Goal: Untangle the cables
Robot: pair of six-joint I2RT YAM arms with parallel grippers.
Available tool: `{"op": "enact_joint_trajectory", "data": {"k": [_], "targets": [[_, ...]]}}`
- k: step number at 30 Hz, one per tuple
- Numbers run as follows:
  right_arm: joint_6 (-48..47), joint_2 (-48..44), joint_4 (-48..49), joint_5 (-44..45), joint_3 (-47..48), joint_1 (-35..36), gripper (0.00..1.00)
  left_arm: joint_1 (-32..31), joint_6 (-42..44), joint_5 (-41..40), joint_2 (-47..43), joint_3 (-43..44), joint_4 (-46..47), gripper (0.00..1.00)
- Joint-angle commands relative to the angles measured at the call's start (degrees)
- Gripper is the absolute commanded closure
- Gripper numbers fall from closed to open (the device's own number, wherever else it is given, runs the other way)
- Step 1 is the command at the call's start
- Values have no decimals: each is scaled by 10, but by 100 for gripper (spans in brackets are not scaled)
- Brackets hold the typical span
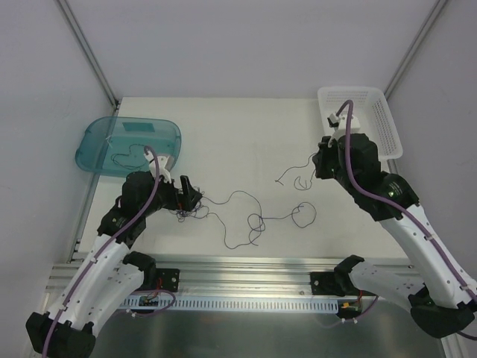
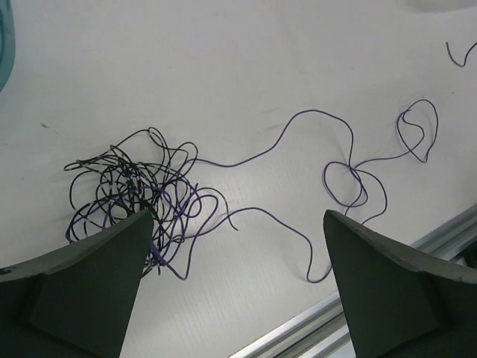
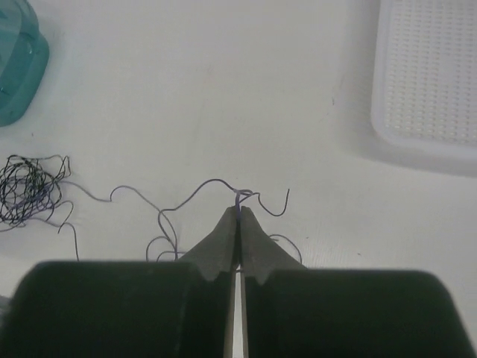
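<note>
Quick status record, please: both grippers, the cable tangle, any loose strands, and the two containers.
left gripper: open wide, above the tangle, holding nothing
right gripper: shut, pinching a loose strand at its tips
tangle: dense knot on the table, strands trailing to the right
teal tray: far left corner, one cable inside
white basket: far right corner, beyond the right arm

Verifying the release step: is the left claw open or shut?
Open. In the left wrist view the left claw has its fingers spread wide; the tangled cables lie on the table, not pinched.
</note>
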Motion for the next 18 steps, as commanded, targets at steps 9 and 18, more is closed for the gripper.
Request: {"op": "enact_joint_trajectory", "data": {"k": [9,18], "targets": [[-65,109,63,35,172,-159,99,-5,-29,-167,-59,-13,-21,1],[-67,246,183,27,233,-324,99,-5,-28,-171,-30,1,-42,1]]}}
